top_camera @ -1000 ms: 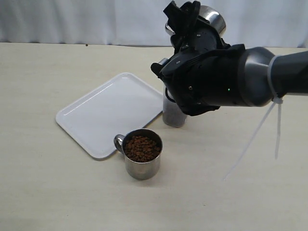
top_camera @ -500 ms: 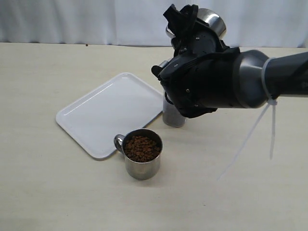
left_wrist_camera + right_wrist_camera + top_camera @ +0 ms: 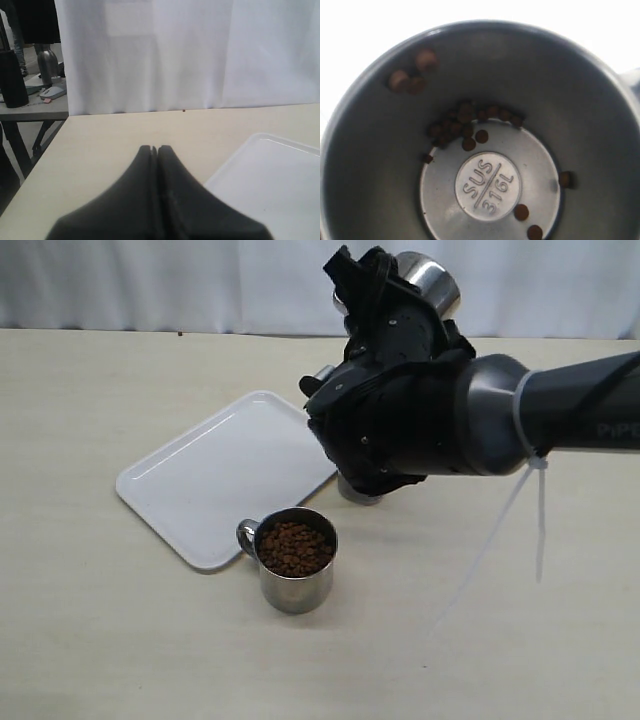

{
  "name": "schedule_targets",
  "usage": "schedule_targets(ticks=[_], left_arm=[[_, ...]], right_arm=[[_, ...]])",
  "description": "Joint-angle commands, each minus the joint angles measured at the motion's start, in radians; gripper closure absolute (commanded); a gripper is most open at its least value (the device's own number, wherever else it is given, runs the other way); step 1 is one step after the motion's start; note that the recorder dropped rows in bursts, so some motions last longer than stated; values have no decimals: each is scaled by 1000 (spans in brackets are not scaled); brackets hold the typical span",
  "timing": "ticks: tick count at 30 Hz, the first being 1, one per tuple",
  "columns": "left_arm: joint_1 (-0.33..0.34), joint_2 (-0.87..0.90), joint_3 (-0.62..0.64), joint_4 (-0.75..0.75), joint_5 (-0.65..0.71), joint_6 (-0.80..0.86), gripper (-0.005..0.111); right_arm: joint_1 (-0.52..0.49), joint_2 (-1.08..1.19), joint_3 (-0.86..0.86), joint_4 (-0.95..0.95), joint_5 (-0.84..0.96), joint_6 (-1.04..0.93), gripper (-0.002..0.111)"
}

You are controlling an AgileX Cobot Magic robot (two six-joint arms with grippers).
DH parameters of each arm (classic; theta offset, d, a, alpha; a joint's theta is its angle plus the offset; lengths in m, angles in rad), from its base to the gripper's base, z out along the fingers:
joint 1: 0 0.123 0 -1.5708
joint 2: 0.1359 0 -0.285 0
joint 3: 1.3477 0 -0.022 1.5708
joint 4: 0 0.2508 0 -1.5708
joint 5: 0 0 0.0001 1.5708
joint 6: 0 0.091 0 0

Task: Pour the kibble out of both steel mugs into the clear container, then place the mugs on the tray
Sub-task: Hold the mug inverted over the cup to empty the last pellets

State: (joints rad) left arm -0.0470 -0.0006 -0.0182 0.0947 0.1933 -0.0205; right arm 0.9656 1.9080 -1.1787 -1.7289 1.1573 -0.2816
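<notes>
Pouring first shiny stainless-steel mug [image 3: 428,278] into tall translucent plastic container [image 3: 358,492], mostly hidden behind arm; right gripper [image 3: 385,285] fingers clamping mug, few brown kibble pellets [image 3: 465,125] inside; left gripper [image 3: 156,152] fingers pressed together. Next, we are likely needing steeper tip, then white rectangular tray [image 3: 215,480].

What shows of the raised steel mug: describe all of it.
The raised steel mug is shiny stainless steel, cylindrical, tilted and held high above the table by the right end effector. Seen from the wrist, its inside is dull grey, the base stamped SUS 316L, almost empty: only scattered kibble lies along wall and base.
</notes>
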Motion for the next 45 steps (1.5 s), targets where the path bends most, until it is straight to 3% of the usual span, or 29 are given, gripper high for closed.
schedule_targets(ticks=[1, 12, 26, 45], left_arm=[[0, 1, -9, -1, -6, -2, 107], [0, 1, -9, -1, -6, -2, 107], [0, 1, -9, 0, -14, -2, 107], [0, 1, -9, 0, -12, -2, 107]], right_arm=[[9, 27, -9, -15, 51, 6, 103], [40, 61, -65, -15, 64, -12, 103], [27, 60, -65, -15, 64, -213, 103], [37, 25, -65, -15, 64, -229, 103]])
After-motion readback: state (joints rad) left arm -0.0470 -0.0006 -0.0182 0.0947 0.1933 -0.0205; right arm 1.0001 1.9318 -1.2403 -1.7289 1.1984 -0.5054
